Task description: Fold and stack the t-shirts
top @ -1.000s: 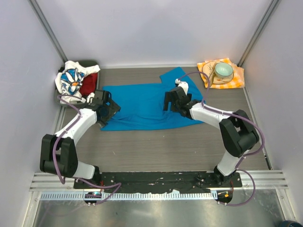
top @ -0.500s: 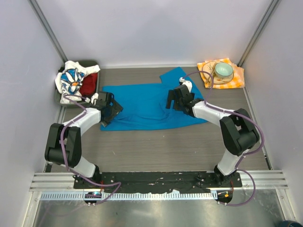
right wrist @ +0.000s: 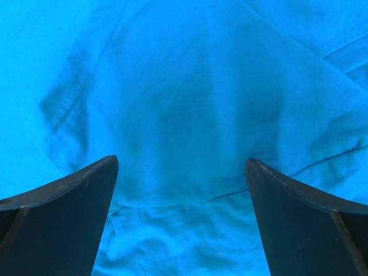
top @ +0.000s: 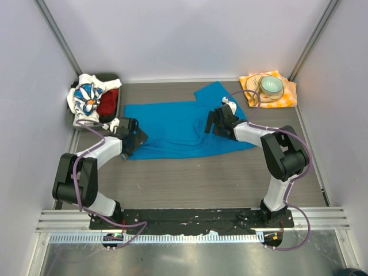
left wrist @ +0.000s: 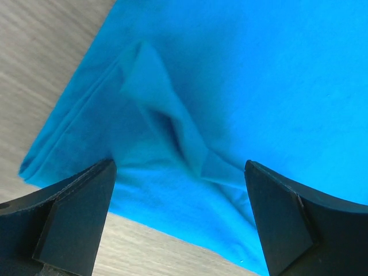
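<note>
The blue shirt (top: pixel 178 129) lies spread nearly flat across the far half of the wood-grain worktop (top: pixel 201 178). It is thin knit, and we judge it limp and light. The daisy shirt (top: pixel 86 95) and red shirt (top: pixel 107 103) sit bunched at the far left corner. Our left hand (top: pixel 131 137) and right hand (top: pixel 215 122) hover above the blue shirt, fingers apart, empty. We would pinch the stitched hem or the corners.

Left gripper (top: pixel 134 140) and right gripper (top: pixel 213 122) hang low, jaws spread wide, pointing inward toward each other.
</note>
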`<state>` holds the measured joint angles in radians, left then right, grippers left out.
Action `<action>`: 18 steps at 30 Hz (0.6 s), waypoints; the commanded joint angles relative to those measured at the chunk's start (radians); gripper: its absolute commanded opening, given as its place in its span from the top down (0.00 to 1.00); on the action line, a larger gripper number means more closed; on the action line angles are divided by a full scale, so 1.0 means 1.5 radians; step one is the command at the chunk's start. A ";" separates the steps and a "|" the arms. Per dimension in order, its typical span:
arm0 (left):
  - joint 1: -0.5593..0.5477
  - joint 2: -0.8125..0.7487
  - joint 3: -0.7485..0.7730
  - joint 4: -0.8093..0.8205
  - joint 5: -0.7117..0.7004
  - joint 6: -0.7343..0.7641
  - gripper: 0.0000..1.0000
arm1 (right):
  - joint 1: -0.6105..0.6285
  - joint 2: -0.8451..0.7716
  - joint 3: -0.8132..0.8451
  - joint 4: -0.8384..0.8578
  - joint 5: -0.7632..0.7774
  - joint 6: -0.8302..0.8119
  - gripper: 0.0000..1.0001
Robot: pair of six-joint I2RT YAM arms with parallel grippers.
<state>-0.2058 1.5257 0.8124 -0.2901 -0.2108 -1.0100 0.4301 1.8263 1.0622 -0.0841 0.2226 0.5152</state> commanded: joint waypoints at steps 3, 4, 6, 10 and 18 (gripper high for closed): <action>-0.001 -0.083 -0.044 -0.065 -0.051 0.010 0.00 | -0.024 0.049 0.016 0.020 -0.019 0.028 0.00; -0.001 -0.106 -0.050 -0.071 -0.054 0.011 0.00 | -0.031 0.055 0.016 0.020 -0.018 0.029 0.00; -0.001 -0.128 -0.068 -0.084 -0.060 0.014 0.00 | -0.039 0.069 0.017 0.020 -0.019 0.035 0.00; 0.000 -0.174 -0.097 -0.100 -0.072 0.015 0.00 | -0.058 0.081 0.018 0.014 -0.020 0.041 0.00; 0.003 -0.235 -0.124 -0.126 -0.078 0.013 0.00 | -0.070 0.053 0.010 -0.013 0.022 0.036 0.00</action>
<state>-0.2054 1.2373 0.6312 -0.4492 -0.2897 -1.0019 0.3470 1.8893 1.1076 0.0109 0.2047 0.5564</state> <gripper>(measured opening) 0.996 0.995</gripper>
